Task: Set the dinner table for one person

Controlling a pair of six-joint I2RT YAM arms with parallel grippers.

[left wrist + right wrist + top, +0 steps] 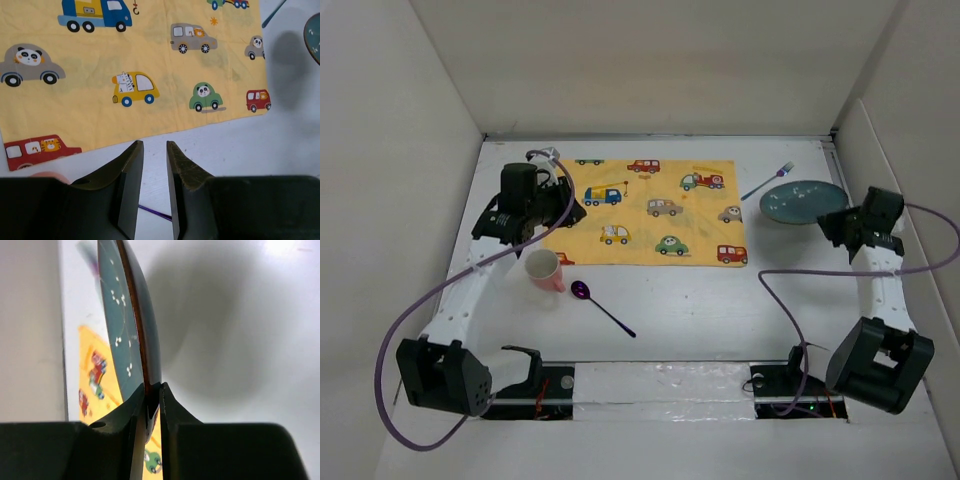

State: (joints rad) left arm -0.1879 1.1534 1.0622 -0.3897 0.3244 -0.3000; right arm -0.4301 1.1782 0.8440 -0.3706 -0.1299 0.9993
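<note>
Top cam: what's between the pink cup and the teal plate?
Top view: the yellow car-print placemat covers nearly the whole stretch between pink cup and teal plate, then a thin bare strip of dinner table beside the plate.

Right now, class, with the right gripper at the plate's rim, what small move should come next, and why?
Probably carry the plate left over the placemat. The right gripper is pinched on its rim, and the plate is held in the air right of the yellow placemat, not on it; it is already raised, so it can travel left without dragging.
</note>
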